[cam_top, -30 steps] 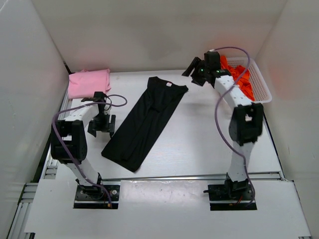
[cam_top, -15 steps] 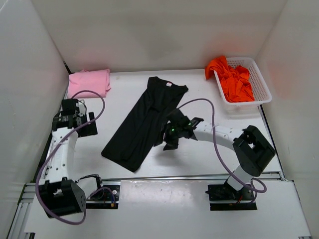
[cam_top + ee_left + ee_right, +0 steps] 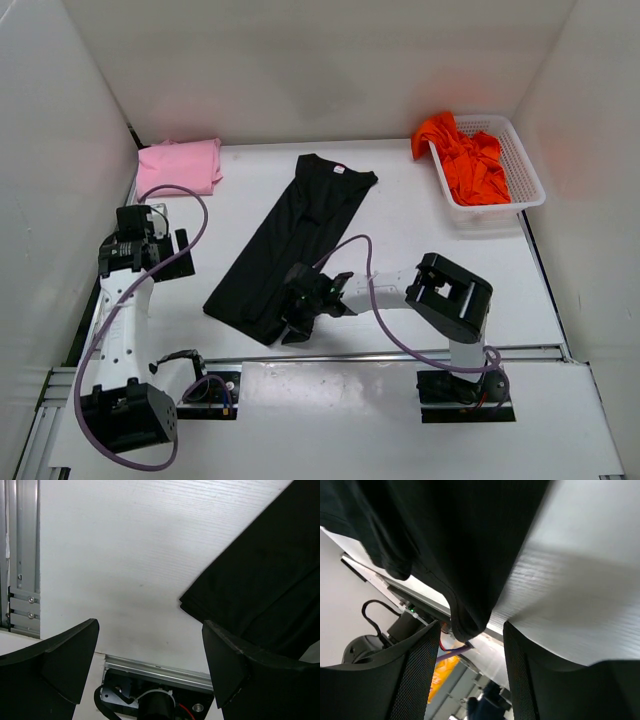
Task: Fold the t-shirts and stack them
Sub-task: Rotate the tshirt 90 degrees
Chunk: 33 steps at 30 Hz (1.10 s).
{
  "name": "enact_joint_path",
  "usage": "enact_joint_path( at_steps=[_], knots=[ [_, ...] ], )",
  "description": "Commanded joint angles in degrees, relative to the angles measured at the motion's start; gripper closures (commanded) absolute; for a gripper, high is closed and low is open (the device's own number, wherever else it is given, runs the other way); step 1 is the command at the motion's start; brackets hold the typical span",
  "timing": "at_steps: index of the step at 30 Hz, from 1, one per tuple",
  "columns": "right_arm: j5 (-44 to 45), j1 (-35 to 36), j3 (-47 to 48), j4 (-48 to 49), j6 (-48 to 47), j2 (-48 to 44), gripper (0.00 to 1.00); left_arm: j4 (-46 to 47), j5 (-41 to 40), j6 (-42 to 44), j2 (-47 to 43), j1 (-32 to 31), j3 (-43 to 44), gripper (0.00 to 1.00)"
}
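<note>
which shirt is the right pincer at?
The black shirt, spread long mid-table; right pincer straddles its near corner. Pink shirt lies folded far left, orange shirt sits in the basket.

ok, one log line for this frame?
phase: fold black t-shirt | left gripper: open, over bare table | right gripper: open, around near hem corner | pink t-shirt: folded, far left

No legible txt/nos. in any view; neck tag [image 3: 338,170] on black t-shirt [image 3: 290,240] too small.

Three t-shirts [image 3: 178,167] [image 3: 290,245] [image 3: 465,160], one white mesh basket [image 3: 495,210], two grippers [image 3: 150,630] [image 3: 471,627].
</note>
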Motion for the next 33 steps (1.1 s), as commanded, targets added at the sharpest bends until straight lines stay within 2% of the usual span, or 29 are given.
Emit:
enact_joint_path(
  at_steps=[1, 3, 5, 9, 11, 13, 14, 15, 17, 18, 21, 22, 23, 24, 25, 27, 29, 33],
  knots=[
    [4.2, 1.8, 3.5, 0.5, 7.5, 0.4, 0.42, 0.5, 2.2, 0.0, -3.5, 0.4, 1.9, 0.05],
    [6.6, 1.8, 2.0, 0.5, 9.1, -0.2, 0.42, 0.5, 2.8, 0.0, -4.1, 0.4, 2.5, 0.05],
    [8.0, 1.8, 1.4, 0.5, 9.6, -0.7, 0.42, 0.0, 4.0, 0.0, -4.1, 0.4, 3.3, 0.0],
    [8.8, 1.2, 5.1, -0.8, 9.6, 2.0, 0.51, 0.6, 5.1, 0.0, -6.8, 0.4, 3.3, 0.0],
    [8.3, 1.2, 6.4, -0.8, 9.6, 4.2, 0.65, 1.2, 0.7, 0.0, -6.8, 0.4, 4.1, 0.0],
    [8.3, 0.7, 6.9, -0.8, 8.9, 5.5, 0.77, 0.6, 0.6, 0.0, -5.5, 0.4, 4.8, 0.0],
    [8.3, 0.7, 6.9, -1.3, 8.9, 5.5, 0.91, 0.0, 0.6, 0.0, -5.5, 0.4, 5.4, 0.0],
    [8.3, 0.1, 5.3, -1.3, 8.9, 4.7, 0.99, 0.0, 0.6, 0.0, -5.5, 0.4, 5.4, 0.0],
    [8.3, -0.5, 2.0, -2.1, 8.4, 2.8, 1.0, 0.0, 3.1, 0.0, -4.9, 0.4, 5.9, 0.0],
    [10.4, -2.4, -6.9, -2.1, 6.4, -4.2, 1.0, -0.5, 9.9, 0.0, -4.1, -0.5, 5.9, 0.0],
    [10.5, -4.4, -12.3, -2.1, 0.9, -9.8, 1.0, -1.3, 15.6, 0.0, -2.5, -3.2, 5.9, 0.0],
    [9.5, -6.0, -13.5, -2.6, -4.7, -12.6, 1.0, -1.9, 16.4, 0.0, -1.8, -4.6, 6.6, 0.0],
    [7.1, -6.9, -14.4, -3.4, -8.0, -13.6, 1.0, -2.7, 16.4, 0.0, -1.0, -6.5, 6.6, 0.0],
    [6.4, -8.2, -14.9, -5.0, -11.1, -15.5, 1.0, -2.7, 16.4, 0.0, 0.9, -10.9, 7.3, 0.0],
    [6.4, -8.7, -14.9, -9.2, -16.7, -16.5, 1.0, -3.4, 13.0, 0.0, 1.8, -13.5, 8.2, 0.0],
    [7.3, -9.9, -15.6, -12.5, -21.6, -19.9, 1.0, -3.4, 9.1, 0.0, 4.0, -19.8, 8.7, 0.0],
    [7.8, -10.6, -16.7, -15.9, -25.6, -22.4, 1.0, -2.2, 5.9, 0.0, 4.6, -22.3, 9.2, 0.0],
    [5.3, -15.2, -20.8, -17.0, -30.0, -28.4, 1.0, -2.2, 5.9, 0.0, 8.1, -28.0, 9.8, 0.0]
  ],
)
